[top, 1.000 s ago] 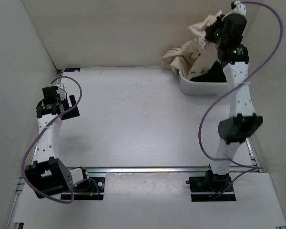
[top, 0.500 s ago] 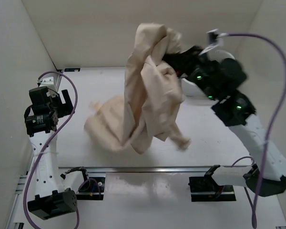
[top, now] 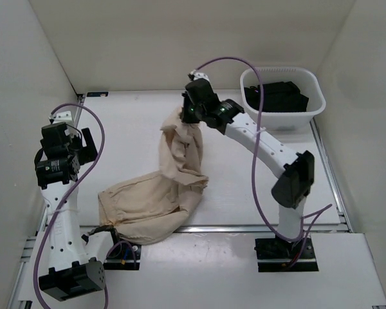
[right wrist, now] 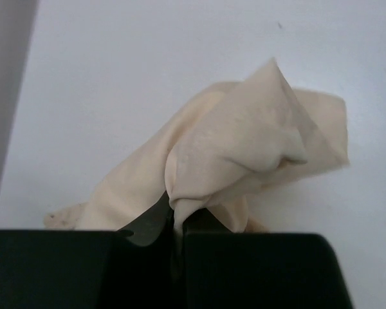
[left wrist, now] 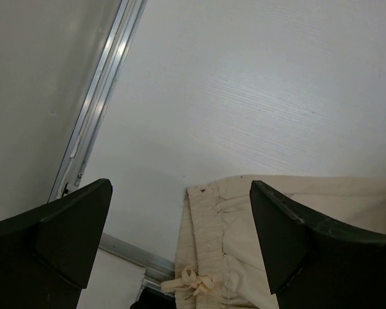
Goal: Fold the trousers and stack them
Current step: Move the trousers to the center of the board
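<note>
Trousers [top: 156, 203]: plain beige, no pattern, with drawstring [left wrist: 190, 280] in the same beige. Tub [top: 312, 111] is white, the cloth inside [top: 280, 96] black. Table [top: 128, 116] is white with faint grain. Left arm [top: 63, 206] and right arm [top: 264, 145] have white links and black joints. Left gripper [left wrist: 180, 190] and right gripper [right wrist: 177, 225] are black. Cables [top: 255, 167] purple. Walls [top: 180, 38] cream.

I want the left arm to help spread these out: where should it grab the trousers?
Probably the trousers' gathered waistband corner, from above on the left arm's side: it lies flat, exposed near the open left gripper, opposite the end the right gripper pinches.
</note>
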